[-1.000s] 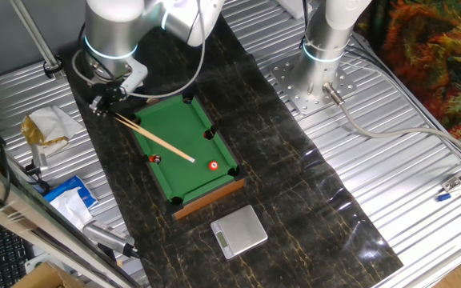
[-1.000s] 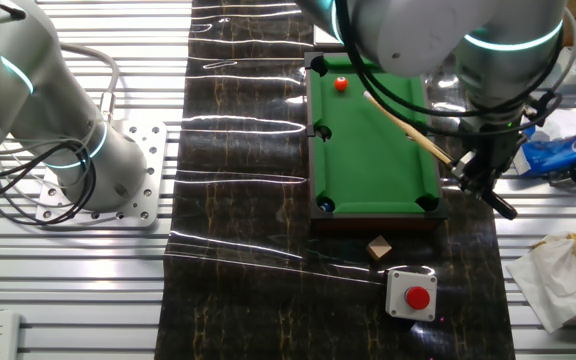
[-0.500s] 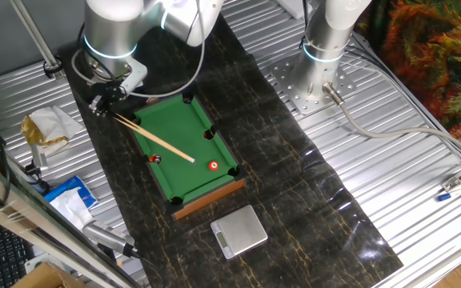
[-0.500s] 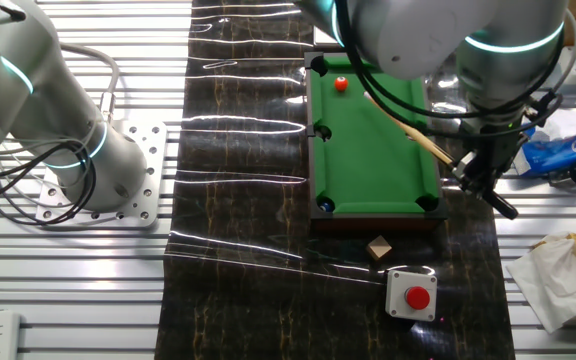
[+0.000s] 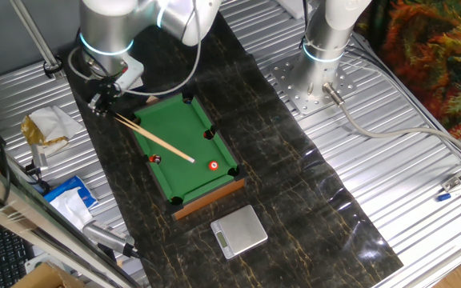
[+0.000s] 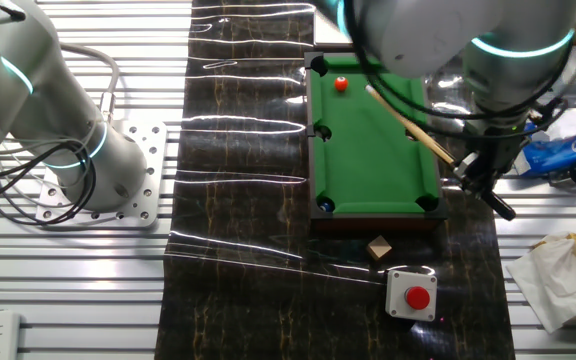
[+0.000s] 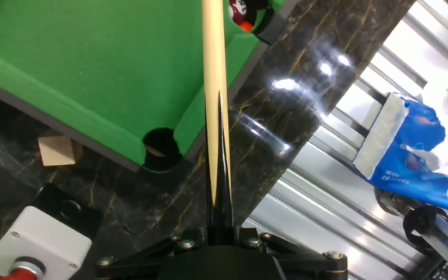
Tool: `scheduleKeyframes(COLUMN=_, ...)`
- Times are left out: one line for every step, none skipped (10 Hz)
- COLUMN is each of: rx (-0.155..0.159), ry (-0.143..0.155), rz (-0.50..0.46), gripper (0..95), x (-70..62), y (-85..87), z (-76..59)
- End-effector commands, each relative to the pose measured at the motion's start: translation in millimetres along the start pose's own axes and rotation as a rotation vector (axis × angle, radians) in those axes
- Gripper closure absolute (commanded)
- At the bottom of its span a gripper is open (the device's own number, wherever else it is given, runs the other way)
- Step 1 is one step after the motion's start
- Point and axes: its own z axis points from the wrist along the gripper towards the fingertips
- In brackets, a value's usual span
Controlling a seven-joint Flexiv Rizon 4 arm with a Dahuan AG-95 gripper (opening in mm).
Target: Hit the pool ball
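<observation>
The pool ball (image 5: pixel 214 166) is a tiny red ball with a white spot, lying on the green mini pool table (image 5: pixel 184 128) near a corner pocket. It also shows in the other fixed view (image 6: pixel 341 84). My gripper (image 5: pixel 103 102) is off the table's opposite end and is shut on a thin wooden cue stick (image 5: pixel 154 138). The cue reaches across the felt, and its tip stops a short gap from the ball. In the hand view the cue (image 7: pixel 214 93) runs straight ahead from the gripper (image 7: pixel 220 227). The red ball is out of that view.
A darker blackish-red ball (image 5: pixel 154 158) lies beside the cue and shows in the hand view (image 7: pixel 242 11). A blue ball (image 6: pixel 325 205) sits at a corner pocket. A wooden block (image 6: pixel 378 247), a red button box (image 6: pixel 412 294), a small scale (image 5: pixel 239 231) and a blue packet (image 7: pixel 411 148) lie around the table.
The arm above the gripper has shifted slightly. The cue tip and both balls stay in about the same places.
</observation>
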Motion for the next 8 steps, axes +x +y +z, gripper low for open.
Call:
scheduleKeyframes(rx=0.018, ry=0.046, rz=0.016, gripper=95.0, x=0.6, y=1.5, z=0.3)
scheduleKeyframes(rx=0.018, ry=0.043, rz=0.016, gripper=95.0, x=0.6, y=1.5, z=0.3)
scheduleKeyframes(rx=0.018, ry=0.041, rz=0.006, gripper=95.0, x=0.6, y=1.5, z=0.3)
scheduleKeyframes(rx=0.017, ry=0.04, rz=0.006, gripper=95.0, x=0.6, y=1.5, z=0.3)
scheduleKeyframes(rx=0.019, ry=0.039, rz=0.005, gripper=95.0, x=0.6, y=1.5, z=0.3)
scheduleKeyframes(rx=0.022, ry=0.041, rz=-0.011, gripper=95.0, x=0.9, y=1.7, z=0.2)
scheduleKeyframes(rx=0.025, ry=0.041, rz=-0.032, gripper=95.0, x=4.1, y=3.8, z=-0.5)
scheduleKeyframes(rx=0.027, ry=0.031, rz=-0.037, gripper=95.0, x=8.5, y=6.9, z=-1.6)
